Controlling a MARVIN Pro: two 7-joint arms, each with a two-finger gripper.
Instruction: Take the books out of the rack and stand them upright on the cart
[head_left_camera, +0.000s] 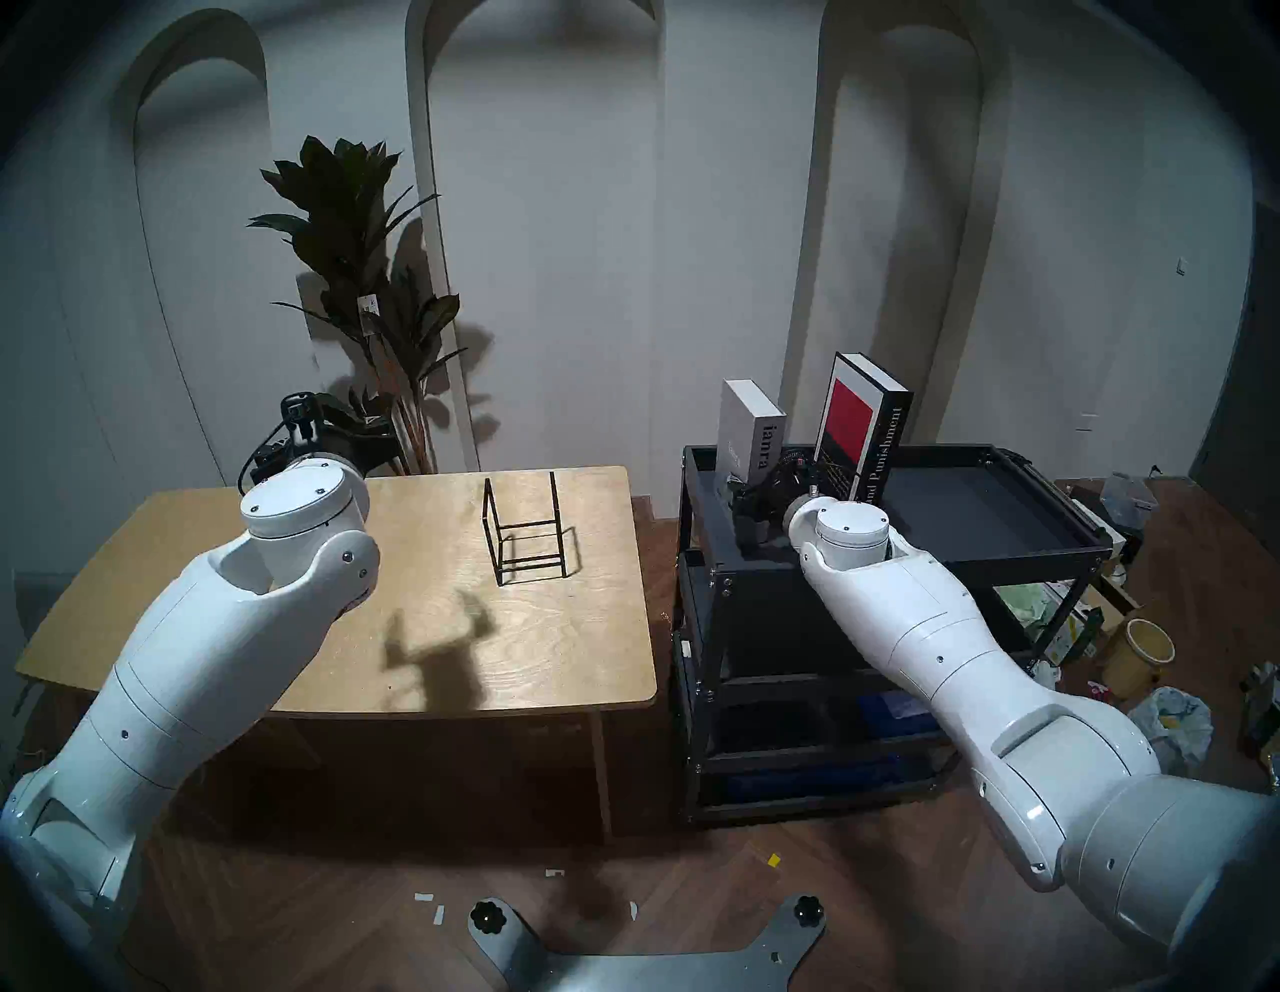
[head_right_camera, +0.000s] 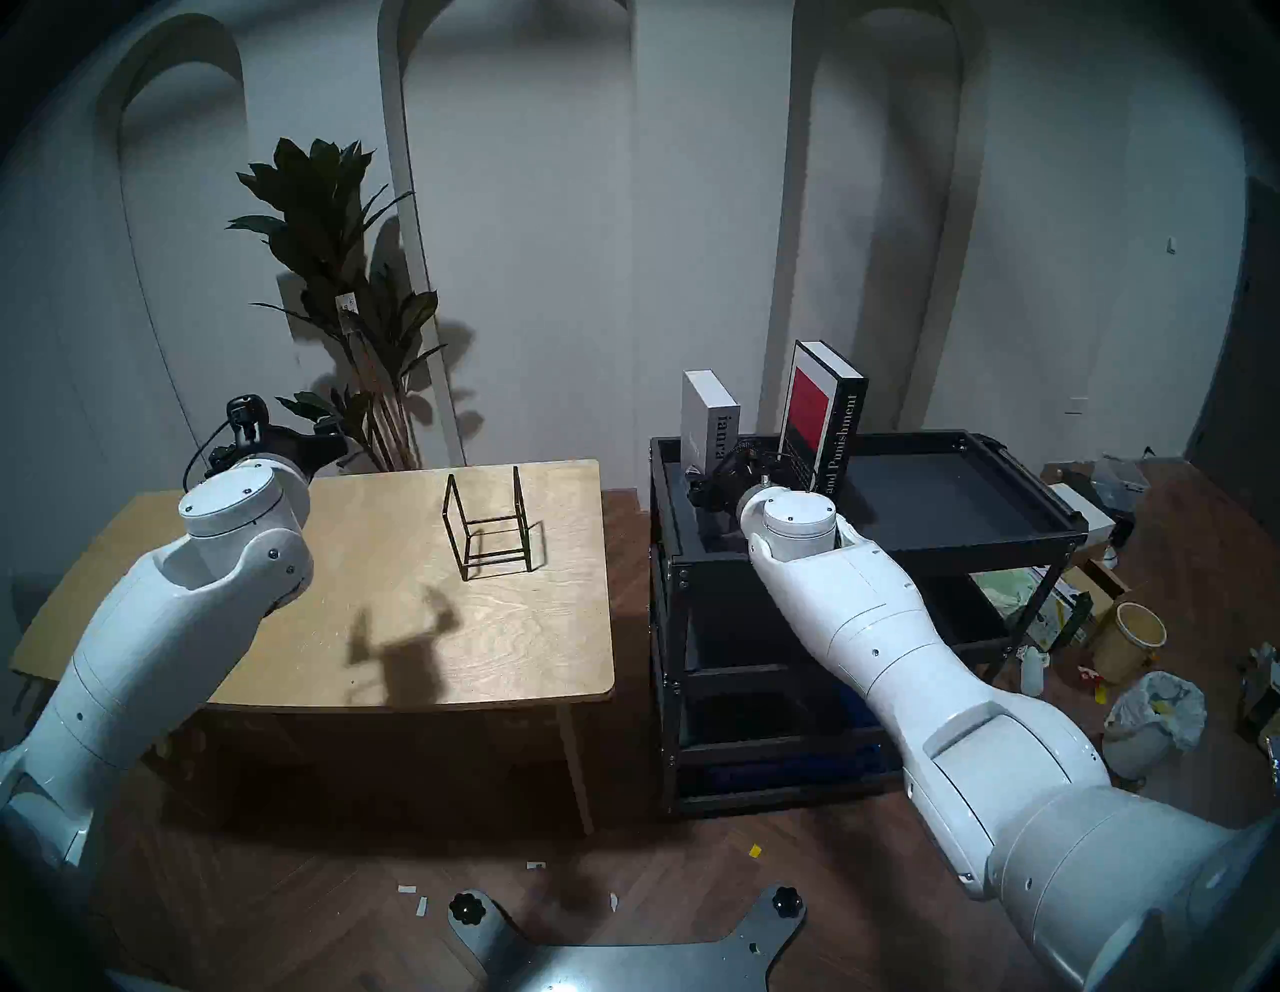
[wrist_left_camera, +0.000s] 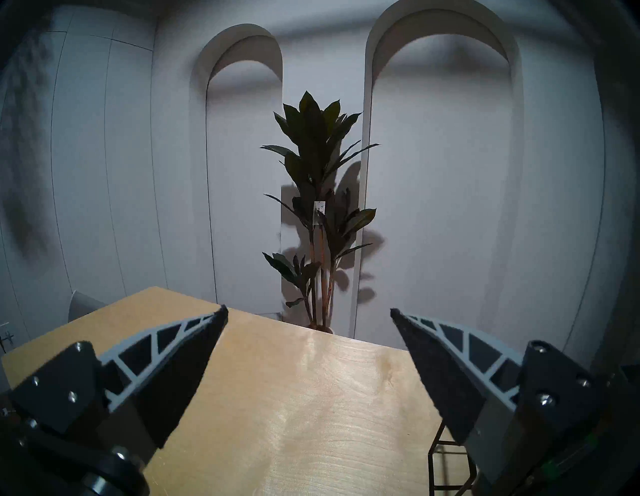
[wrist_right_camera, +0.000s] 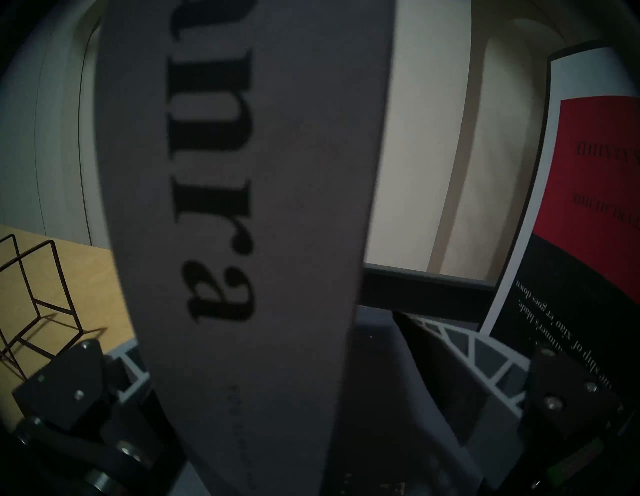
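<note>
The pale grey book (head_left_camera: 751, 436) and the taller black book (head_left_camera: 866, 429) with its red cover stand upright on the top shelf of the black cart (head_left_camera: 1004, 554), a gap between them. My right gripper (head_left_camera: 747, 497) is low at the grey book's spine. In the right wrist view the spine (wrist_right_camera: 242, 207) fills the space between the fingers. The right finger (wrist_right_camera: 450, 346) stands apart from it and the left one is mostly hidden. The wire rack (head_left_camera: 526, 533) is empty on the wooden table (head_left_camera: 415, 623). My left gripper (wrist_left_camera: 308, 310) is open and empty above the table's far left.
A tall potted plant (head_left_camera: 360, 277) stands behind the table. Bags, a bucket (head_left_camera: 1139, 654) and boxes lie on the floor right of the cart. The cart's lower shelves hold dark items. The right part of the cart's top shelf is bare.
</note>
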